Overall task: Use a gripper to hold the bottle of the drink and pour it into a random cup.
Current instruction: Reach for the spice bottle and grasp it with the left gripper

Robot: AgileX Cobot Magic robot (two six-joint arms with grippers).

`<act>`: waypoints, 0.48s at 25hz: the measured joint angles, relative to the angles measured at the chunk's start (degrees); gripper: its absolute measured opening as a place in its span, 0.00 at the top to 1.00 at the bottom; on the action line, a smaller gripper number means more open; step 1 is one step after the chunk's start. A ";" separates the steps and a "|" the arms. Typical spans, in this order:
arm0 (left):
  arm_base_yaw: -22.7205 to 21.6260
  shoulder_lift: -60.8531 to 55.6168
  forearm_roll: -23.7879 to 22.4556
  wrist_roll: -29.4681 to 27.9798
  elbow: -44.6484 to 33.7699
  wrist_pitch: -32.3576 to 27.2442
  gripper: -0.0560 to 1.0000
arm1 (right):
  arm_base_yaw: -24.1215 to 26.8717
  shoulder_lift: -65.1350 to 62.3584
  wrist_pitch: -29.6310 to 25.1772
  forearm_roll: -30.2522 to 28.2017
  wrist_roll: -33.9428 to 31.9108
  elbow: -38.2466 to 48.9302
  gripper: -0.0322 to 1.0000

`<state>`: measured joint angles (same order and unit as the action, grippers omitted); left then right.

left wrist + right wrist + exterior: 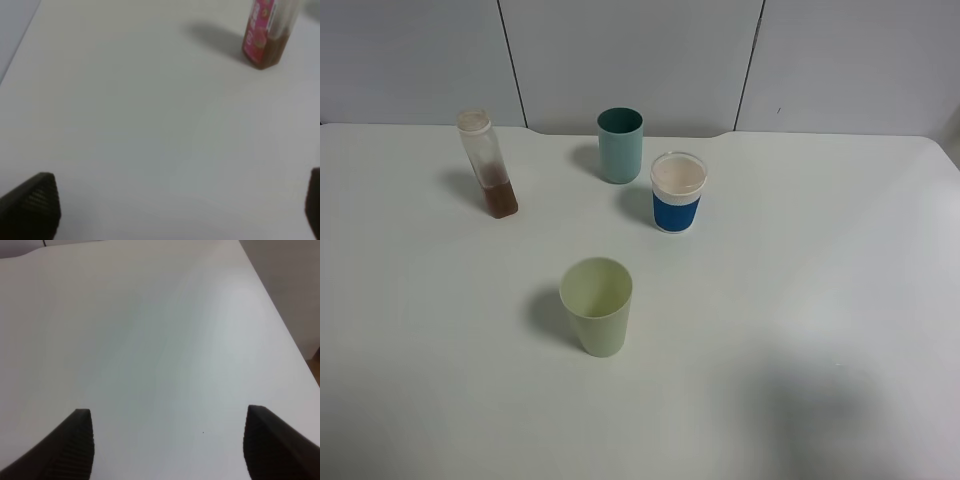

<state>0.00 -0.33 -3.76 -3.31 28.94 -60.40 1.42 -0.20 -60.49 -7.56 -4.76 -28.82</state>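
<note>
On table [820,300], clear bottle [488,160], brown liquid [501,202] low

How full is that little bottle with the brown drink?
Mostly empty: in the bottle, brown liquid fills only the bottom part; the rest looks clear.

Lab-like test setup — bare white table [840,300], plain panelled wall [620,50].

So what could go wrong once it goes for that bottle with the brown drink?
The bottle is tall and narrow, with little brown liquid low down; a nudge from the open left gripper could topple it. The teal cup and the blue-banded cup stand close together, so pouring into one might knock the other. The pale green cup stands apart.
</note>
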 joint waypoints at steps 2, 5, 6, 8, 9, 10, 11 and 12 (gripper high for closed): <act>0.00 0.00 0.00 0.00 0.00 0.00 0.00 | 0.00 0.00 0.00 0.00 0.00 0.00 0.36; 0.00 0.00 0.00 0.00 0.00 0.00 0.00 | 0.00 0.00 0.00 0.00 0.00 0.00 0.36; 0.00 0.00 0.00 0.00 0.00 0.00 0.00 | 0.00 0.00 0.00 0.00 0.00 0.00 0.36; 0.00 0.00 0.00 0.00 0.00 0.00 0.00 | 0.00 0.00 0.00 0.00 0.00 0.00 0.36; 0.00 0.00 0.00 0.00 0.00 0.00 0.00 | 0.00 0.00 0.00 0.00 0.00 0.00 0.36; 0.00 0.00 0.00 0.00 0.00 0.00 0.00 | 0.00 0.00 0.00 0.00 0.00 0.00 0.36; 0.00 0.00 0.00 0.00 0.00 0.00 0.00 | 0.00 0.00 0.00 0.00 0.00 0.00 0.36; 0.00 0.00 0.00 0.00 0.00 0.00 0.00 | 0.00 0.00 0.00 0.00 0.00 0.00 0.36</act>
<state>0.00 -0.33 -3.76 -3.31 28.94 -60.40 1.42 -0.20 -60.49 -7.56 -4.76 -28.82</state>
